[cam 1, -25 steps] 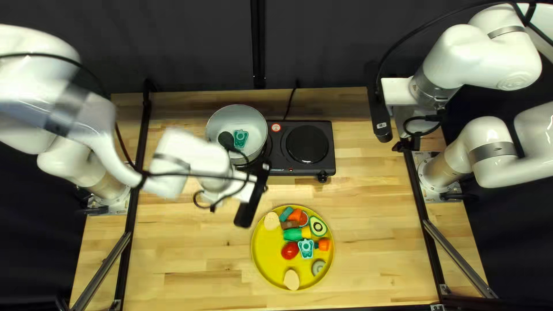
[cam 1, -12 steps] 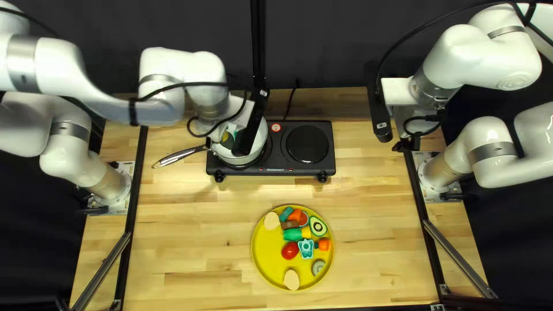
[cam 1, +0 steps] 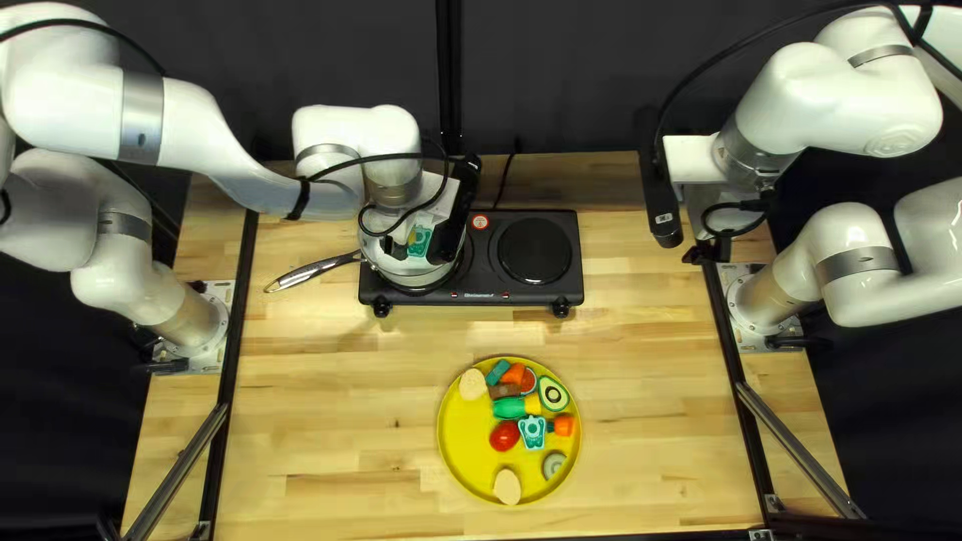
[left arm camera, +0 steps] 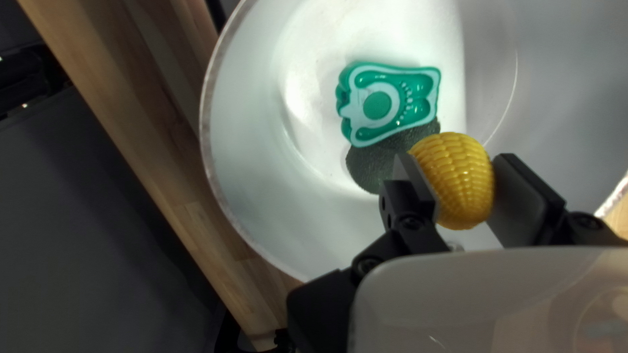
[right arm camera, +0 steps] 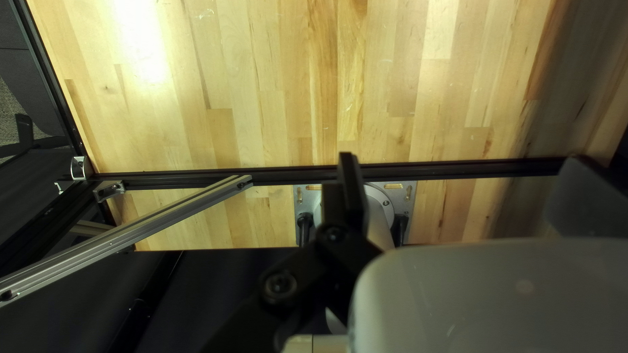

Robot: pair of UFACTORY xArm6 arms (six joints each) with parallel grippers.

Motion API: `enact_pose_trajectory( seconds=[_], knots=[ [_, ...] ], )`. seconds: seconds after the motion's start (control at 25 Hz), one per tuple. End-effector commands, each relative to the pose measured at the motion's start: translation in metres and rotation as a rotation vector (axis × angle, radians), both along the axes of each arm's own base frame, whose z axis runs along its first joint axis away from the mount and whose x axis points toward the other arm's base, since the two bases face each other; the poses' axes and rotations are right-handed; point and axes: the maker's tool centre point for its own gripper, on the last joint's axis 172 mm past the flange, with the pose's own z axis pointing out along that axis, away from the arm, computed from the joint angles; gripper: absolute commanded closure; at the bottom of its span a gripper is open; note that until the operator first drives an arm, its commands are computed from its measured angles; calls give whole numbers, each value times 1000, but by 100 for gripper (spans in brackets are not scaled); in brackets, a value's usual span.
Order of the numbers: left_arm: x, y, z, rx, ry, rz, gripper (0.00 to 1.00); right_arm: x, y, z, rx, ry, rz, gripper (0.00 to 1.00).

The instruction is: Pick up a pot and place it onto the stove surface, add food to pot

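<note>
Near the bottom centre of the top left view, the yellow plate [cam 1: 460, 451] is holding much food, for example a tomato [cam 1: 504, 436] and an avocado half [cam 1: 553, 394]; nothing there is changing since the earlier frames. Farther, left of the upper centre, the pot [cam 1: 413, 280] is standing on the stove [cam 1: 481, 268], with its handle [cam 1: 316, 268] pointing to the left. So the placing is looking finished, and the food adding is going on.

What is changing is the left arm [cam 1: 190, 120]: one second earlier it is sweeping between plate and pot, and now it is hanging over the pot. The left gripper [left arm camera: 458, 162] is pinching the corn [left arm camera: 461, 189] from both sides, above a teal piece [left arm camera: 377, 104] and a dark green piece [left arm camera: 373, 167] already lying inside. Probably only letting go is remaining for this corn.

At the upper right, the right arm [cam 1: 822, 100] is waiting unchanged, its gripper [right arm camera: 463, 163] standing wide and empty.
</note>
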Motion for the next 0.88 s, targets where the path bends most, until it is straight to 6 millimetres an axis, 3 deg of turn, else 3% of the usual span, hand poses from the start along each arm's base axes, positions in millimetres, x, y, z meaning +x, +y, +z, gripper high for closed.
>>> enact_pose_trajectory(
  seconds=[0.04, 0.12, 0.24, 0.28, 0.4, 0.44, 0.48, 0.6, 0.72, 0.88],
  knots=[
    [0, -19, 26, 15, 4, -9, 0, 0, 0, 0, 0, 0, 0, 0],
    [2, -48, 49, 29, 11, -18, 0, 0, 0, 0, 0, 0, 0, 0],
    [6, -93, 63, 35, 10, -29, 0, 0, 0, 0, 0, 0, 0, 0],
    [10, -123, 66, 37, 8, -38, 0, 0, 0, 0, 0, 0, 0, 0],
    [24, -194, 63, 34, -8, -76, 0, 0, 0, 0, 0, 0, 0, 0],
    [28, -209, 60, 32, -13, -90, 0, 0, 0, 0, 0, 0, 0, 0],
    [36, -238, 54, 27, -19, -119, 0, 0, 0, 0, 0, 0, 0, 0],
    [60, -289, 31, 1, -21, -198, 0, 0, 0, 0, 0, 0, 0, 0],
    [85, -318, 5, -23, -7, -261, 0, 0, 0, 0, 0, 0, 0, 0],
    [108, -330, -24, -33, 0, -290, 0, 0, 0, 0, 0, 0, 0, 0]
  ],
)
